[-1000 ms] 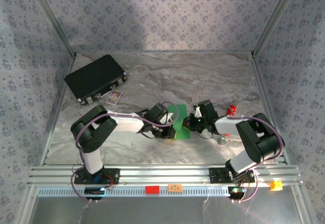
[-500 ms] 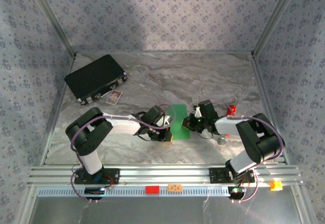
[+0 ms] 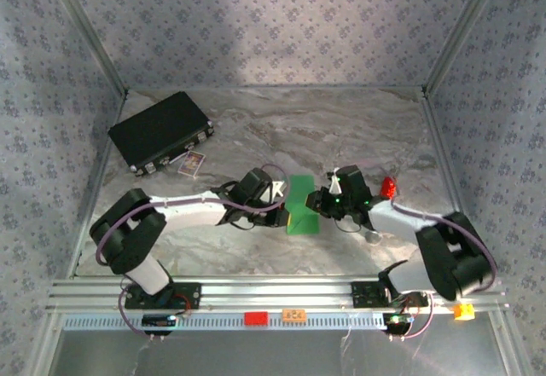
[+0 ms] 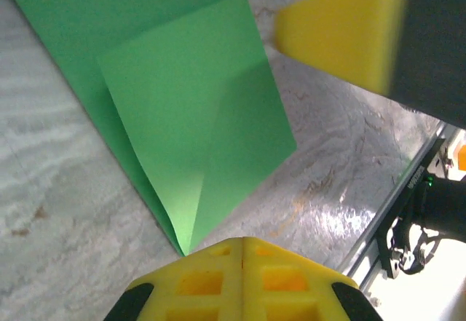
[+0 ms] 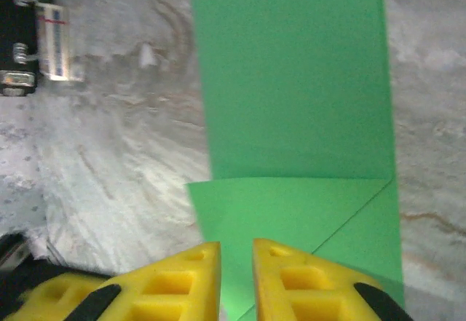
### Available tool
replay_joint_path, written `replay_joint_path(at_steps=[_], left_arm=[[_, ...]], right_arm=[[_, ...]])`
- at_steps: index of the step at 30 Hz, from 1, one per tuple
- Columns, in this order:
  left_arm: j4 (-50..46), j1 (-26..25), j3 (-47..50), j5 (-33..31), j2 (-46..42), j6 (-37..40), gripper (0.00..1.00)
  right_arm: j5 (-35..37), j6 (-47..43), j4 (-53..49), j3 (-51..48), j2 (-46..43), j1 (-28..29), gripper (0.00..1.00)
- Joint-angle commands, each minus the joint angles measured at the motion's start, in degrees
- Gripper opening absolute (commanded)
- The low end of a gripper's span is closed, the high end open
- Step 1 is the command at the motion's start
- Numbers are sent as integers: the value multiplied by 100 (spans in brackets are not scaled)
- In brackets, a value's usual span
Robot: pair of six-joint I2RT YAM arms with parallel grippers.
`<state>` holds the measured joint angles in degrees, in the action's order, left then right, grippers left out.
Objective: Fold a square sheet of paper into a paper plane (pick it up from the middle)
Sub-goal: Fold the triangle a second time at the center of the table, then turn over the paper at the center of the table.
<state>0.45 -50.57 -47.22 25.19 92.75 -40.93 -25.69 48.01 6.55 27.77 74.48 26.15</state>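
Sheet [image 5: 291,81] now exposed with one corner folded, plane barely begun: left claw [image 4: 242,247], closed, has slid to its tip, right claw [image 5: 237,255], slightly parted, raised over the flap

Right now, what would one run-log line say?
step: folding | green paper: partly folded | left tool: shut at its corner | right tool: slightly open over flap

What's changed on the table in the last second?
The left arm's elbow swung outward to the left and nearer the rail; the right arm's elbow swung out right and nearer the rail too. The left claw and right claw kept to opposite sides of the square sheet of paper, which hardly shifted. The black case stayed put.
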Motion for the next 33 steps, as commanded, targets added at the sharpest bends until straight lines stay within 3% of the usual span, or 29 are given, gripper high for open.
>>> replay_joint_path(at_steps=[1, 14, 22, 33], left_arm=[[-63, 55, -502, 6, 293, 222, 3], [-555, 210, -1077, -73, 1309, 476, 2], [-414, 274, -750, 110, 1558, 495, 0], [-133, 261, -371, 188, 1439, 368, 0]], right_arm=[[531, -160, -1065, 106, -601, 6, 25], [371, 493, -1731, -768, -2006, -83, 35], [172, 406, -1970, -376, -1486, 22, 39], [457, 620, -1646, -178, -803, 458, 46]])
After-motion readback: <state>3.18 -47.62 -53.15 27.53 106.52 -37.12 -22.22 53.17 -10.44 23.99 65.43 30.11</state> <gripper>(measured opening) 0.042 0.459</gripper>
